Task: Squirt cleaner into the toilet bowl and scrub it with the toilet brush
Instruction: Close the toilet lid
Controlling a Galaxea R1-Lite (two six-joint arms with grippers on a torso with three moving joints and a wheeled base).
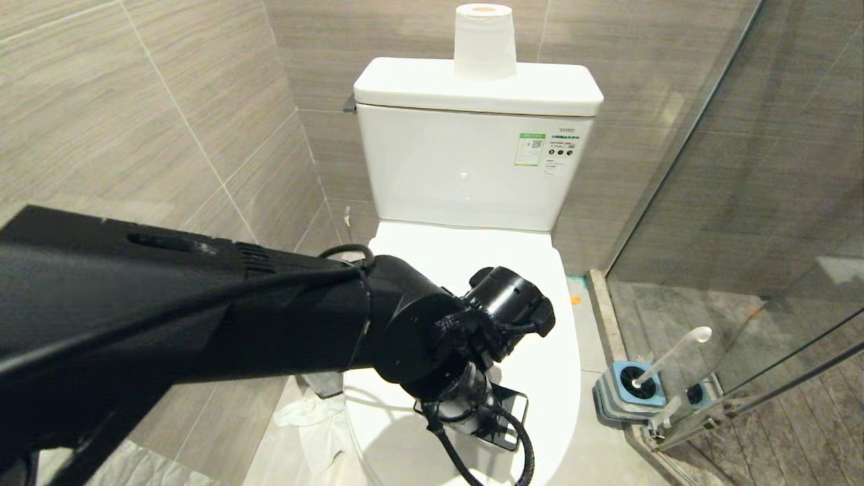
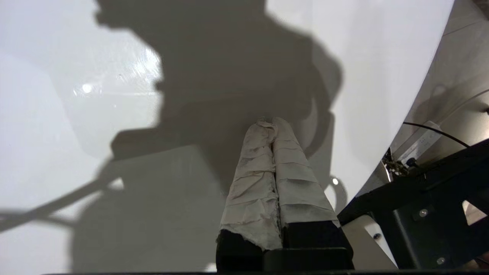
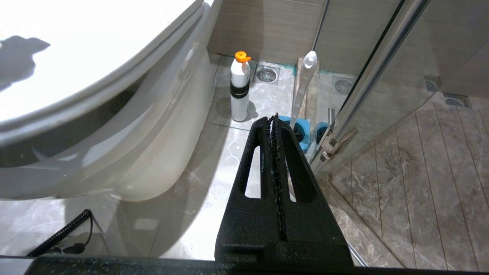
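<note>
A: Where does the toilet bowl [image 1: 472, 351] stand, and how does it look?

B: Against the grey tiled wall, glossy white ceramic, its oval lid [image 2: 76, 114] shut flat over the seat. The cistern [image 1: 472, 155] behind carries a green-and-white sticker and a roll of toilet paper [image 1: 484, 40] on top. From the right wrist view the side of the bowl curves down to the marble floor [image 3: 214, 160], with the seat edge casting a dark line beneath the lid.

A: And the left arm?

B: It reaches in from the left across the lid. The left pincer [image 2: 272, 123] points down at the lid, its two fingers wrapped in creased white tape and pressed together, pinching nothing. Whether the tips touch the lid I cannot tell; their shadow falls broad on the white surface.

A: The toilet brush [image 1: 668, 358]?

B: On the floor to the right of the bowl, by the glass shower door [image 1: 742, 202]. A slim white handle with a rounded tip leans out of a square blue-and-grey holder [image 1: 631, 391] with a dark round hole.

A: Anything beside it?

B: A white bottle [image 3: 240, 88] with an orange cap and a black band stands upright on the floor between the bowl and the holder, apart from both.

A: The right pincer [image 3: 274, 116]?

B: Low beside the bowl, black fingers closed tight together on nothing, pointing toward the holder.
</note>
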